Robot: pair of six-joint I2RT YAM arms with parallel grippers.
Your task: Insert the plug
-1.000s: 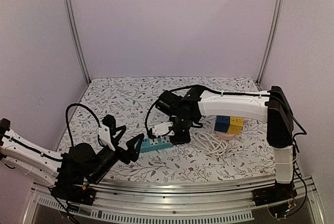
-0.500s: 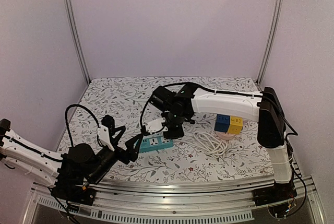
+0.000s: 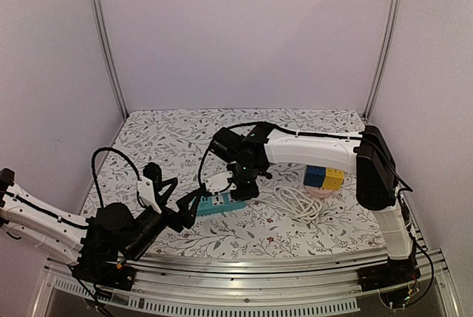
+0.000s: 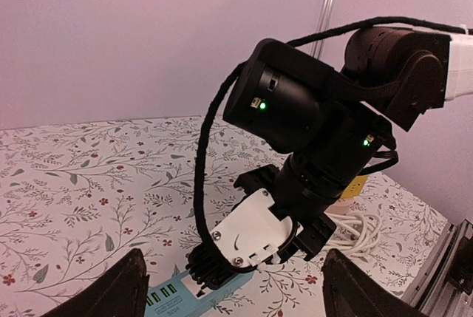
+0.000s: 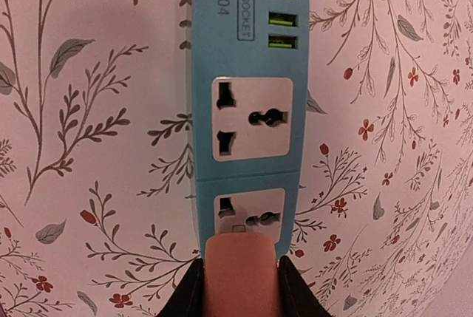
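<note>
A blue power strip [image 3: 219,204] lies on the floral table, with two sockets and green USB ports [image 5: 247,51]. My right gripper [image 3: 235,184] points down over it, shut on a pale pinkish plug [image 5: 242,276] held between its black fingers [image 5: 191,291]. The plug's front edge overlaps the lower socket [image 5: 251,213]; I cannot tell whether it touches. My left gripper [image 3: 179,197] stands open just left of the strip's end [image 4: 185,295], holding nothing. In the left wrist view the plug is hidden behind the right gripper's white and black body [image 4: 255,228].
A coil of white cable [image 3: 299,202] lies right of the strip, also seen as the coil [image 4: 355,228]. A blue and yellow block [image 3: 324,176] stands on a pale base behind it. Metal rails run along the near table edge [image 3: 259,261].
My right arm has carried the plug slightly leftward, near the strip's right end. The left arm has held still with its jaws open.
</note>
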